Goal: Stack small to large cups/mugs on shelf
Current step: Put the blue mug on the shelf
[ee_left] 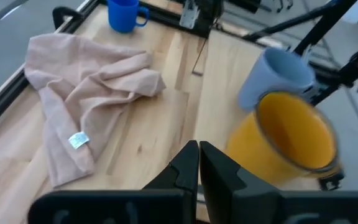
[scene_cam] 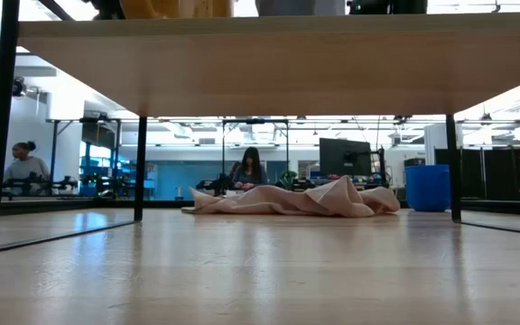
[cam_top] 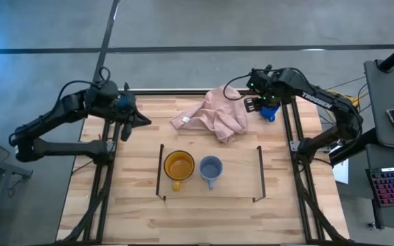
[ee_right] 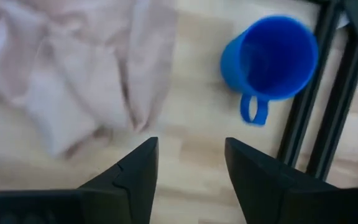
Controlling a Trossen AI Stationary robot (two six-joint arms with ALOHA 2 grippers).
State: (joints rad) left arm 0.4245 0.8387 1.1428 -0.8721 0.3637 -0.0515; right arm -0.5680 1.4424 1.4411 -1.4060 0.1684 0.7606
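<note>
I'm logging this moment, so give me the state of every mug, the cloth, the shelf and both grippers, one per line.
Yellow mug: upright on shelf.
Grey mug: upright on shelf, beside yellow.
Blue mug: upright on table, off shelf.
Pink cloth: crumpled on table.
Shelf: holds two mugs.
Left gripper: shut, empty.
Right gripper: open, above table near blue mug.

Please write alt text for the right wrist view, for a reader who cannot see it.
A bright blue handled mug stands upright on the light wooden tabletop, beyond the open right gripper. A crumpled pink cloth lies beside the mug, apart from it.
</note>
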